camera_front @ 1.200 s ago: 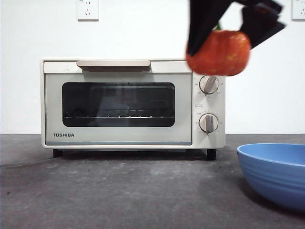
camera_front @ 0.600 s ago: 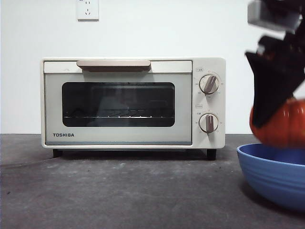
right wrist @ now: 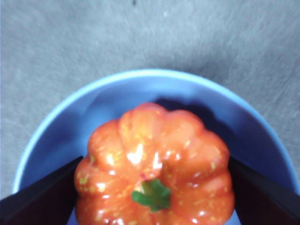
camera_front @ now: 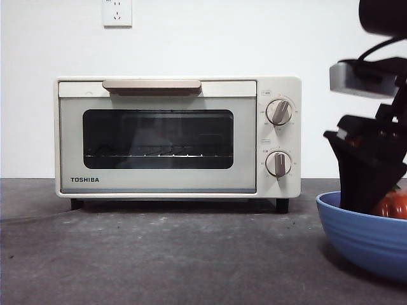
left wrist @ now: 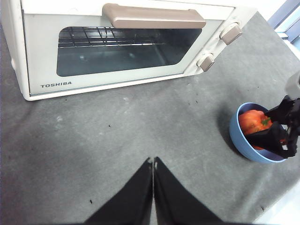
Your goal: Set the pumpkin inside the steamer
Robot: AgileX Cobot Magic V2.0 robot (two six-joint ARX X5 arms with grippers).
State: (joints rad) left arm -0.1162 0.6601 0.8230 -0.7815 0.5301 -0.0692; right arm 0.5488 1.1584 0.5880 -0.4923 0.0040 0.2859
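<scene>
The pumpkin (right wrist: 154, 164) is glossy orange, ribbed, flecked with yellow, and carries a green stem (right wrist: 152, 194). The bowl (right wrist: 56, 136) around it is plain blue, faintly ridged outside. The steamer (camera_front: 178, 136) is cream-white with a dark glass door (camera_front: 158, 138), a beige-brown bar handle (camera_front: 151, 86), black TOSHIBA lettering (camera_front: 84, 180) and two pale knobs (camera_front: 278, 112). The surface (left wrist: 117, 131) is mottled dark grey. The fingers (right wrist: 37, 197) are black. The wall (camera_front: 222, 38) is white.
</scene>
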